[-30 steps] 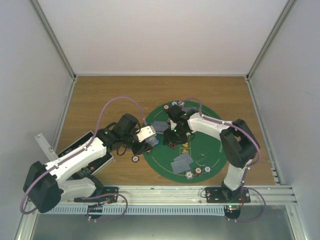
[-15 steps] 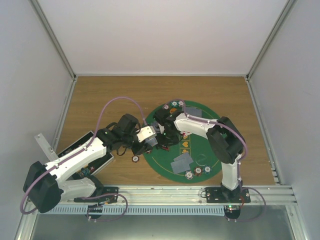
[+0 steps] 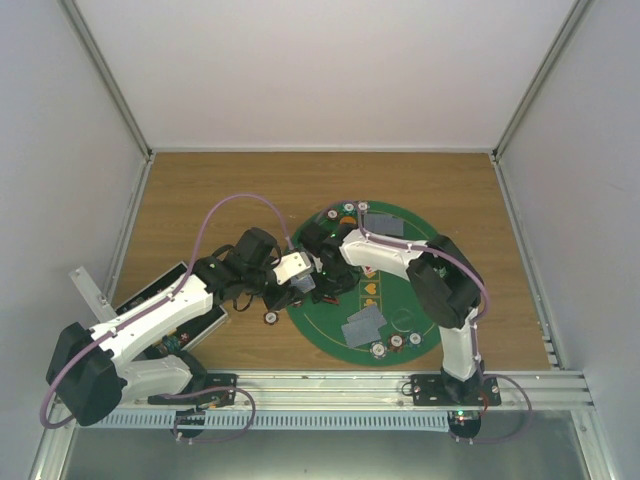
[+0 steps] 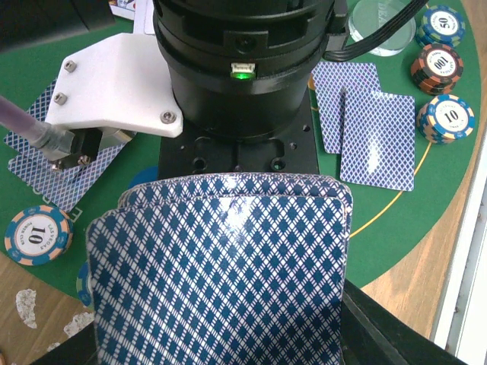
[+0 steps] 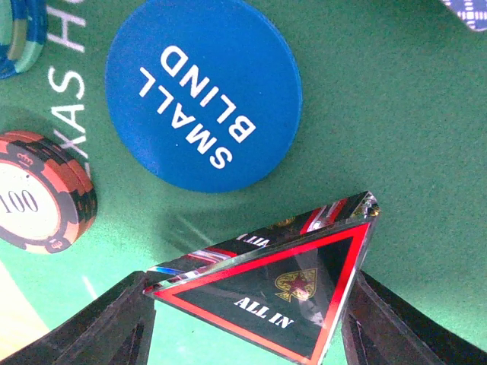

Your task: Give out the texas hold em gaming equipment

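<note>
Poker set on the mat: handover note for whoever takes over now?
Left gripper: jaws shut on the blue-patterned card deck.
Right gripper: jaws shut on the red-black triangular ALL IN marker, near the blue SMALL BLIND disc.
Done: face-down card pairs and striped chip stacks laid around the round green mat.
To do, likely: place marker, deal remaining deck; one striped chip lies off the mat.

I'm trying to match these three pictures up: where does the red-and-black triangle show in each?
Right wrist: bottom centre, the triangle gripped by the right end effector.
Top external: near the mat's centre, just a small edge visible; the right gripper partly covers it.
Left wrist: not visible.
Shared landmark: the green mat, in all three views.
</note>
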`<state>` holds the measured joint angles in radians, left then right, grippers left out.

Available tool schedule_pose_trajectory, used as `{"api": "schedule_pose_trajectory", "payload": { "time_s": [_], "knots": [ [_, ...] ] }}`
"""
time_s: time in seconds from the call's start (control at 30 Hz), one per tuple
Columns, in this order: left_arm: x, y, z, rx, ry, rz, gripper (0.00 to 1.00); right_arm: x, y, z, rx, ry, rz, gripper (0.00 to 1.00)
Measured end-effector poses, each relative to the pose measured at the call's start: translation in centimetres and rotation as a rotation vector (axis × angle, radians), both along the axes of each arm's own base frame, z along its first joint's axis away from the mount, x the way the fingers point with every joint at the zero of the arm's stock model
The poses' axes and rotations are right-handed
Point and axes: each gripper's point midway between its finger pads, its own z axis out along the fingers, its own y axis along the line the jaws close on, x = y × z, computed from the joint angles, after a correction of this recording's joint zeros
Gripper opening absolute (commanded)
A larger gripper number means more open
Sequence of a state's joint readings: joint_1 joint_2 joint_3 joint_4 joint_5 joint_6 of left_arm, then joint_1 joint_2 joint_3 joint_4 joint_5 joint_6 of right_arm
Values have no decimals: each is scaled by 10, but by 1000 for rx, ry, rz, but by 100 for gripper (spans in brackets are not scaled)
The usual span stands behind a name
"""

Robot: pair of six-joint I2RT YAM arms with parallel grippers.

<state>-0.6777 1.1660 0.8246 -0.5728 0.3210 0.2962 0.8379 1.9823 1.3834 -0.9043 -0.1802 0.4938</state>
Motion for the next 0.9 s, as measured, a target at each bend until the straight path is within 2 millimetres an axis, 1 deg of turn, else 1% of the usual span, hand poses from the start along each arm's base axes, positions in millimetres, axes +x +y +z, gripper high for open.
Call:
{"api": "schedule_pose_trajectory", "payload": {
  "time_s": [0.23,0.5,0.9],
  "knots": [
    [0,0,0,0,0,0,53,0,1,-1,-32,-8,20,58],
    [0,0,0,0,0,0,53,2,2,-3,-77,23,32,57],
    [0,0,0,0,0,0,53,5,5,-3,-104,27,44,57]
  ]
}}
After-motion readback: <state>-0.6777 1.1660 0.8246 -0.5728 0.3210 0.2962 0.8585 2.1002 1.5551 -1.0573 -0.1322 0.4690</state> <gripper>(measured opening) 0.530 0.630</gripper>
